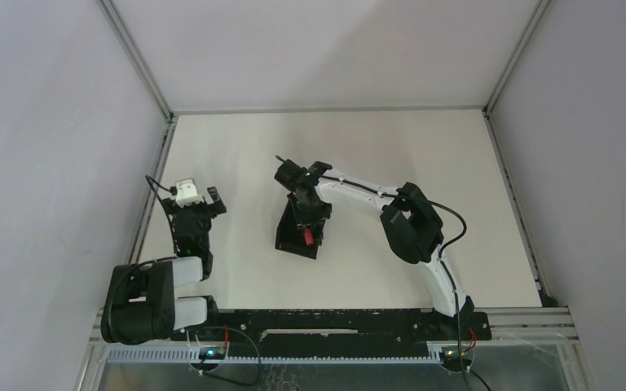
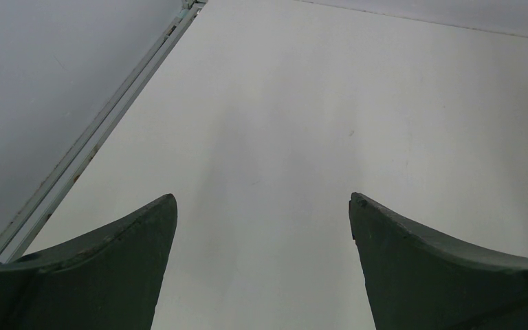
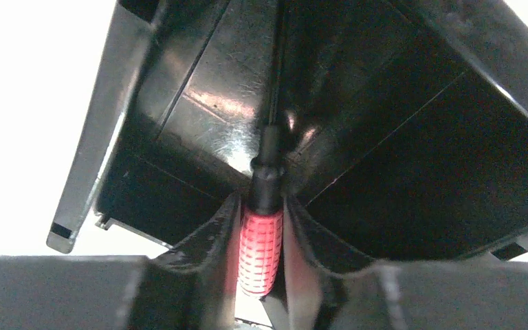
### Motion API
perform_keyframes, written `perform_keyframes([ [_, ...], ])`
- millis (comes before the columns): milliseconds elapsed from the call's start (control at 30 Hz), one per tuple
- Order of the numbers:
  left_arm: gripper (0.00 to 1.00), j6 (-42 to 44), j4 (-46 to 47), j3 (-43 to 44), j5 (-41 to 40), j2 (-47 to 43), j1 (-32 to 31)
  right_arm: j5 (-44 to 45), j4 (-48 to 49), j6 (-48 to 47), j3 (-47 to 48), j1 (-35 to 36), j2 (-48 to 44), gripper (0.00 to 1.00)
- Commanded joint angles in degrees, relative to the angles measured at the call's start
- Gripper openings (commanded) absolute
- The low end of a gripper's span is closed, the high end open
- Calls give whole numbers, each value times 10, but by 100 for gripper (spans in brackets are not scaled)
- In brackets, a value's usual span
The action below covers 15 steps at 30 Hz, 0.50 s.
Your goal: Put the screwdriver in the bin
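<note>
My right gripper (image 3: 261, 206) is shut on the red handle of the screwdriver (image 3: 260, 247), whose thin dark shaft points down into the black bin (image 3: 199, 96). In the top view the right gripper (image 1: 308, 230) hangs over the bin (image 1: 293, 241) near the table's middle, and a bit of the red handle (image 1: 307, 236) shows between the fingers. My left gripper (image 2: 262, 206) is open and empty over bare table; in the top view it (image 1: 195, 199) sits at the left, well apart from the bin.
A metal rail (image 1: 148, 195) runs along the table's left edge close to the left gripper. White walls enclose the table on three sides. The arm bases and cables lie along the near edge (image 1: 326, 322).
</note>
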Motion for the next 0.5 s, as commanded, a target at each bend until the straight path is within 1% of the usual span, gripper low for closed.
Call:
perform_keyframes([
  [0,100,9,18,21,-4,-5,-2,8,20,11,4,-2,-40,39],
  [67,100,9,18,20,-4,-5,-2,8,18,12,11,-2,-49,41],
  [267,100,9,18,20,-4,-5,-3,33,3,7,34,1,-101,42],
  [333,100,9,18,20,-4,-5,-3,37,4,3,30,1,-128,45],
  [367,100,9,18,20,-4,-5,-3,38,6,-1,24,1,-143,50],
  [400,100,9,18,21,-4,-5,-3,41,10,-4,17,1,-165,60],
  [433,100,9,18,21,-4,-5,-2,43,16,-10,6,1,-186,83],
  [467,100,9,18,20,-4,-5,-3,49,26,-13,-9,1,-208,97],
])
